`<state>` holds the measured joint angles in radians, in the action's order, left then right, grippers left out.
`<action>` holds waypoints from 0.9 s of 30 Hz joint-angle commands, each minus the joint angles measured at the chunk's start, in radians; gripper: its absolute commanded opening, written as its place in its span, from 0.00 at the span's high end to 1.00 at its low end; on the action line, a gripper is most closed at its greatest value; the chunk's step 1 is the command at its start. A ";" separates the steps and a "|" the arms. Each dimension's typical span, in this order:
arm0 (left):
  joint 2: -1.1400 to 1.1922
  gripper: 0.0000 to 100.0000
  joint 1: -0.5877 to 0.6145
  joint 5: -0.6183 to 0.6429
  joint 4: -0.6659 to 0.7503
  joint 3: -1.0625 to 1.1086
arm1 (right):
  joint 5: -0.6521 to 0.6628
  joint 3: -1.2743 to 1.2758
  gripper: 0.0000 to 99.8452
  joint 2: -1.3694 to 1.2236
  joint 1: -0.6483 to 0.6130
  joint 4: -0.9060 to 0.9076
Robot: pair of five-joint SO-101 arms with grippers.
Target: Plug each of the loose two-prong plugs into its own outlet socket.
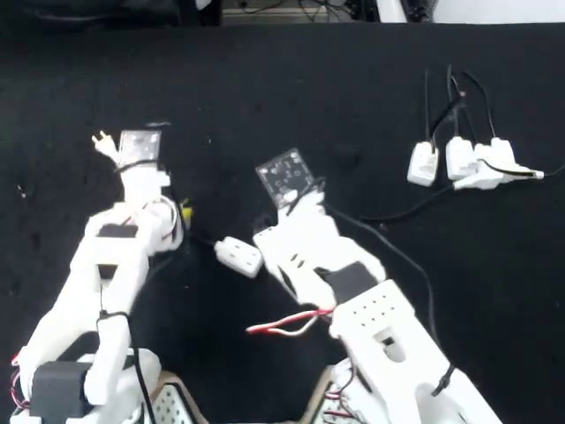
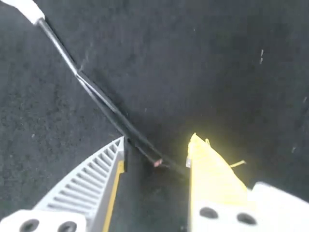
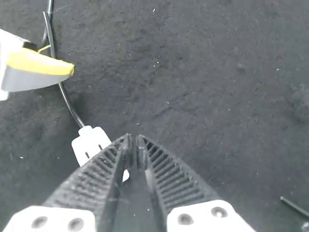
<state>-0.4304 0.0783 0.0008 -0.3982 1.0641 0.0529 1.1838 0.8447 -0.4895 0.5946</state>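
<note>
A white two-slot socket (image 3: pixel 89 145) on a black cord (image 2: pixel 104 104) lies on the black table (image 1: pixel 291 88) between the arms, also seen as a white socket (image 1: pixel 238 256) from above. My right gripper (image 3: pixel 133 145) is shut, its tips right at the socket's edge, one finger partly over it. It does not hold the socket. My left gripper (image 2: pixel 155 154) is open, straddling the black cord close to the table. Its yellow fingertip (image 3: pixel 41 67) lies just beyond the socket. Far right lie several white plugs and sockets (image 1: pixel 459 159) with cords.
Black cords (image 1: pixel 397 212) trail from the right-hand cluster across the table toward my right arm (image 1: pixel 353 291). A loop of red and white wire (image 1: pixel 282 322) hangs off that arm. The table's back edge (image 1: pixel 291 22) runs along the top.
</note>
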 commanded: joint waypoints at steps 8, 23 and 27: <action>0.218 0.79 -0.019 0.060 0.080 -0.110 | -0.008 0.007 0.99 0.038 -0.017 -0.026; 0.370 0.79 -0.012 -0.035 -0.284 -0.308 | 0.000 0.021 0.99 0.044 -0.063 -0.028; 0.354 0.79 0.027 -0.083 -0.377 -0.309 | 0.000 0.021 0.99 0.044 -0.064 -0.028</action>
<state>-0.0652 0.0736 -0.0437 -0.7050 0.7541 0.0529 1.2160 0.8585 -0.5401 0.5915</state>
